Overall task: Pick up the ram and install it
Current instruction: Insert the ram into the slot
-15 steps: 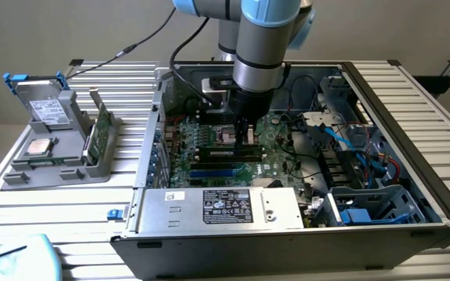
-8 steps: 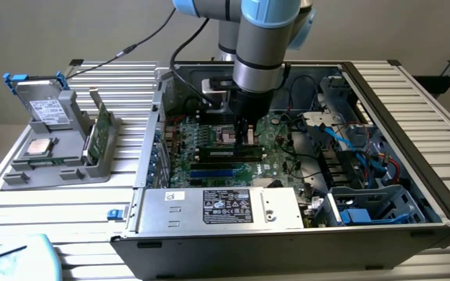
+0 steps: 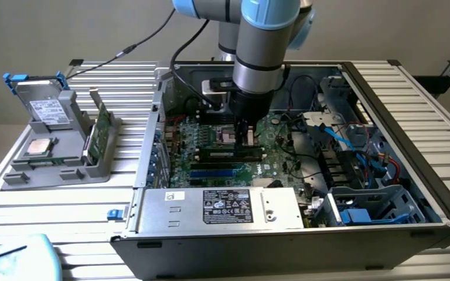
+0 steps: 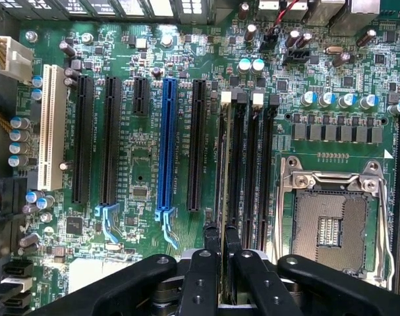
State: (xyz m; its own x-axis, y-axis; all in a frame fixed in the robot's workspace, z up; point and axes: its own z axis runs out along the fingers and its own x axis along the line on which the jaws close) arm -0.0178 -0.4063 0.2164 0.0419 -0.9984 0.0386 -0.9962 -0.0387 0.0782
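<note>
My gripper (image 3: 246,139) reaches down into the open computer case (image 3: 412,117), just above the green motherboard (image 3: 281,149). In the wrist view the black fingers (image 4: 211,238) stand close together, and the gripper (image 4: 222,245) is shut on the ram (image 4: 223,174). The ram is seen edge-on as a thin greenish strip. It runs along the first long black memory slot, whose white latch (image 4: 227,97) is at its far end. I cannot tell how deep the ram sits in the slot. The neighbouring memory slots (image 4: 260,164) hold nothing.
The open CPU socket (image 4: 328,224) lies beside the memory slots, a blue expansion slot (image 4: 167,145) and black ones on the other side. The power supply (image 3: 217,208), drive cage (image 3: 365,205) and cables crowd the case. Outside, a grey holder (image 3: 53,158) carries an upright green board (image 3: 100,126).
</note>
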